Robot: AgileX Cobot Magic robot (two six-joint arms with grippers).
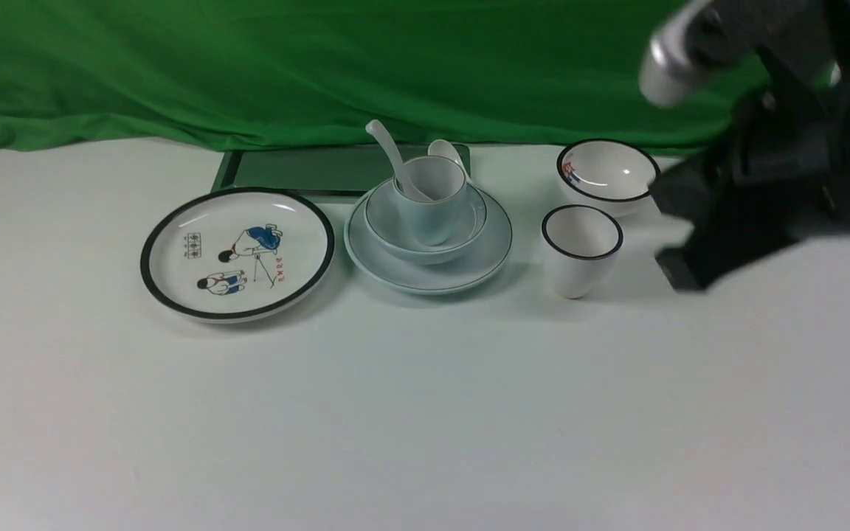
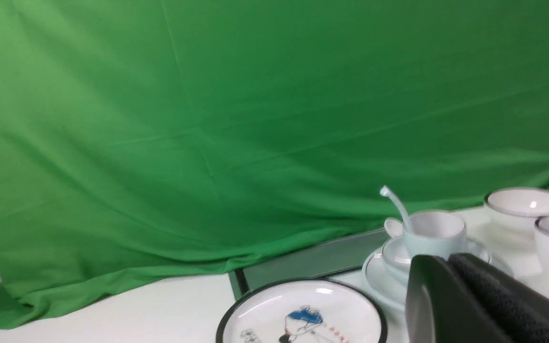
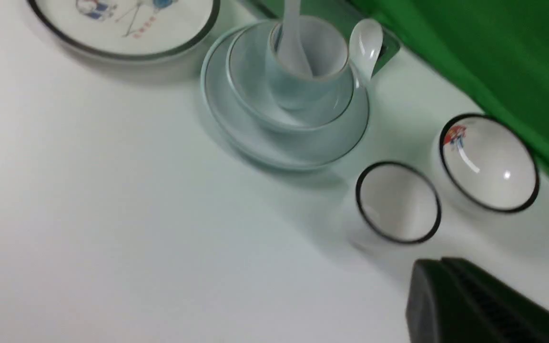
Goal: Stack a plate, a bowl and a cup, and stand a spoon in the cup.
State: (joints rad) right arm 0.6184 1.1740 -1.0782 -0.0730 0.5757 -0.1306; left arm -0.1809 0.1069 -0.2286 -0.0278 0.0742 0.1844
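Note:
The pale blue-green plate [image 1: 469, 269] sits mid-table. The bowl [image 1: 388, 225] rests on it and the cup [image 1: 432, 203] stands in the bowl. A white spoon [image 1: 387, 151] stands in the cup, scoop down, with its handle leaning up and to the left. The stack also shows in the right wrist view, with the plate [image 3: 236, 119], cup [image 3: 298, 85] and spoon [image 3: 293, 33]. My right gripper [image 1: 672, 236] [image 3: 439, 262] hangs above the table right of the stack, shut and empty. My left gripper [image 2: 446, 259] is shut and empty, left of the stack.
A white cartoon plate with a black rim [image 1: 237, 253] lies left of the stack. A black-rimmed white cup [image 1: 581, 247] and white bowl [image 1: 606, 173] stand to its right. A second white spoon [image 1: 446, 151] stands in the stack's bowl. A dark tray [image 1: 307, 169] and a green cloth [image 1: 322, 66] are at the back.

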